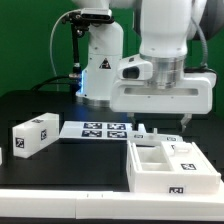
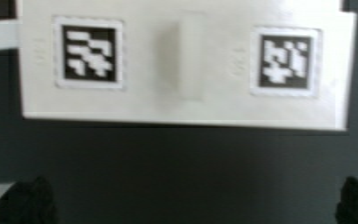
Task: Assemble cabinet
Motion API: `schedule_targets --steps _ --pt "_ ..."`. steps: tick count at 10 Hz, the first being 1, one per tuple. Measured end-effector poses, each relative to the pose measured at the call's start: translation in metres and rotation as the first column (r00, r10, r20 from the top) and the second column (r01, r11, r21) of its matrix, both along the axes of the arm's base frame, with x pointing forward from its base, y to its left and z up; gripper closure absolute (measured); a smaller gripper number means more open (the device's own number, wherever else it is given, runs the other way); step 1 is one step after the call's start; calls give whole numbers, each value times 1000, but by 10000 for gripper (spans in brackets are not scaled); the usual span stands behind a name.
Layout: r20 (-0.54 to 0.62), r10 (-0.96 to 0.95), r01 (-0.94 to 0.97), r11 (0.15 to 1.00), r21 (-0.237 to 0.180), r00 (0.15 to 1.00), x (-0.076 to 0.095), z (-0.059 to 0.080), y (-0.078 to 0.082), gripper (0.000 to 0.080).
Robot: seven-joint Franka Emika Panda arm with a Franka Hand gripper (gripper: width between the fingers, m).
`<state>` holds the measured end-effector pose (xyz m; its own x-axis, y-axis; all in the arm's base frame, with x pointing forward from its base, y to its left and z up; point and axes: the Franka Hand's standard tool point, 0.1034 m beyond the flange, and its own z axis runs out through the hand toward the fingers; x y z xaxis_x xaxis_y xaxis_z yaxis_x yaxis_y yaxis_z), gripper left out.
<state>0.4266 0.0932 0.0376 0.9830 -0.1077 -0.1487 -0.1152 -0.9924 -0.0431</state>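
Note:
The cabinet shell (image 1: 170,168), white and open with compartments, lies at the front of the exterior view's right, with a flat tagged door panel over its right half. A white tagged block (image 1: 35,135) lies at the exterior view's left. A flat white cabinet part (image 2: 179,62) with two tags and a ridge between them lies on the dark table in the wrist view. It seems to be the low white part (image 1: 143,129) just behind the shell. My gripper (image 1: 172,118) hangs above that spot. It is open and empty (image 2: 194,200), with its dark fingertips (image 2: 34,198) apart and clear of the part.
The marker board (image 1: 100,128) lies flat in the middle of the black table. The robot base (image 1: 100,60) stands behind it. A white table edge (image 1: 60,205) runs along the front.

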Motion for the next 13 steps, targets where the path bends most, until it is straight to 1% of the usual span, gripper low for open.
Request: schedule_targets --steps 1,2,3,4,5,8,9,10,11,12,13 --pt "-12 -8 8 1000 1 1000 -15 -7 -8 3" --pt "-5 -22 22 1000 -3 1000 -24 -14 -12 3" --pt "1 -32 32 999 -14 999 -35 -21 -10 3" --pt "-11 -53 53 998 -20 999 -41 -26 -1 3" --pt "-18 -54 54 998 -21 998 -43 -29 1 3" --pt "-31 -63 63 998 -19 998 -43 -29 0 3" --pt "-31 -63 63 998 -19 997 -43 -29 0 111" --pt "-31 -64 63 998 -19 997 -43 -29 0 248" --pt "-31 -64 63 998 -19 997 -43 -29 0 248" --pt "-31 -63 63 998 -19 997 -43 -29 0 429" --pt "-31 -64 63 998 -19 997 -43 -29 0 563"
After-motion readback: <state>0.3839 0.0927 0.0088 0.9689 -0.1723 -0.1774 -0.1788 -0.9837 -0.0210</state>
